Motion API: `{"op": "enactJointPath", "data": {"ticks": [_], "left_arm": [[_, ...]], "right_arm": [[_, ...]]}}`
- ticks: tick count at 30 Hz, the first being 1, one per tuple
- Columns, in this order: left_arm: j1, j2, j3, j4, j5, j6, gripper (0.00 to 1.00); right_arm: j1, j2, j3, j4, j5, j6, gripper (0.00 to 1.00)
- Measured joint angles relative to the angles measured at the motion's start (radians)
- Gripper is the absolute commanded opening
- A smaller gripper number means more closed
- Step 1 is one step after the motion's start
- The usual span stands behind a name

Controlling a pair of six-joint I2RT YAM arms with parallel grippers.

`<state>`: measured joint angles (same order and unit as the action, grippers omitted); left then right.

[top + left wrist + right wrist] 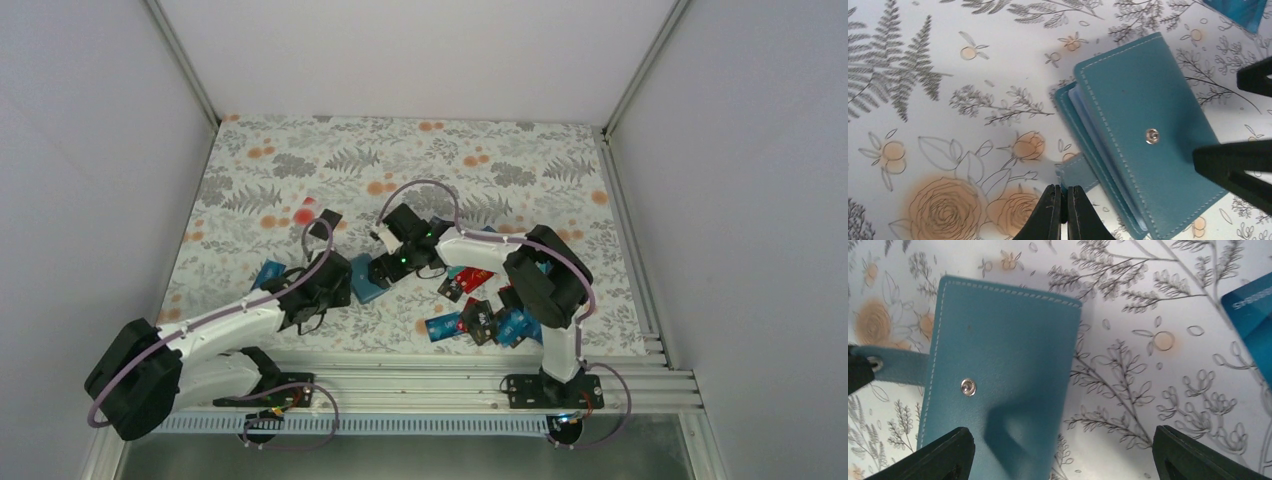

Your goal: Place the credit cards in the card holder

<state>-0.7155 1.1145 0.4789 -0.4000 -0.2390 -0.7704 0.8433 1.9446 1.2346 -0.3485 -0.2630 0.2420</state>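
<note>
White walls box in a flowered surface [300,160] where both arms meet over one small object. Down at the left pincer [1064,192], the two black fingers are pressed tight together, their tips right at the end of the loose strap [1075,171]. Whether they actually pinch it or only touch it is hard to tell from here. The right pincer [1060,440] hangs spread wide just above the card holder [1003,340], one finger over the cover and the other out past its edge, gripping nothing.

From where I stand, the job looks to be at the opening step. The strap is unsnapped and the snap stud [1151,135] is bare, but the cover lies flat. Next, I'd guess, one arm must pin the holder while the other lifts the cover to expose the pockets.

The card holder is teal with pale stitching, soft-looking, with lighter blue leaves showing at its edge. It lies mid-surface between the arms. The credit cards [480,312] sit heaped to its right by the right arm, none picked up.
</note>
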Motion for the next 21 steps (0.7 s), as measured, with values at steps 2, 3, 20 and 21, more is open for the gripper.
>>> {"op": "enactJointPath", "data": {"ticks": [2,3,20,21], "left_arm": [[0.000,-0.025,-0.023,0.003,-0.008,-0.024,0.02],[0.000,-0.044,-0.037,0.007,-0.010,-0.034,0.02],[0.000,-0.243,-0.077,0.024,-0.016,-0.061,0.02],[0.000,-0.254,-0.077,0.024,-0.016,-0.061,0.02]], "right_arm": [[0.029,-0.002,0.004,-0.010,0.042,-0.007,0.90],[0.043,-0.005,0.005,-0.013,0.059,-0.008,0.90],[0.209,-0.031,0.092,-0.039,0.240,0.081,0.96],[0.211,-0.031,0.092,-0.038,0.241,0.091,0.96]]}}
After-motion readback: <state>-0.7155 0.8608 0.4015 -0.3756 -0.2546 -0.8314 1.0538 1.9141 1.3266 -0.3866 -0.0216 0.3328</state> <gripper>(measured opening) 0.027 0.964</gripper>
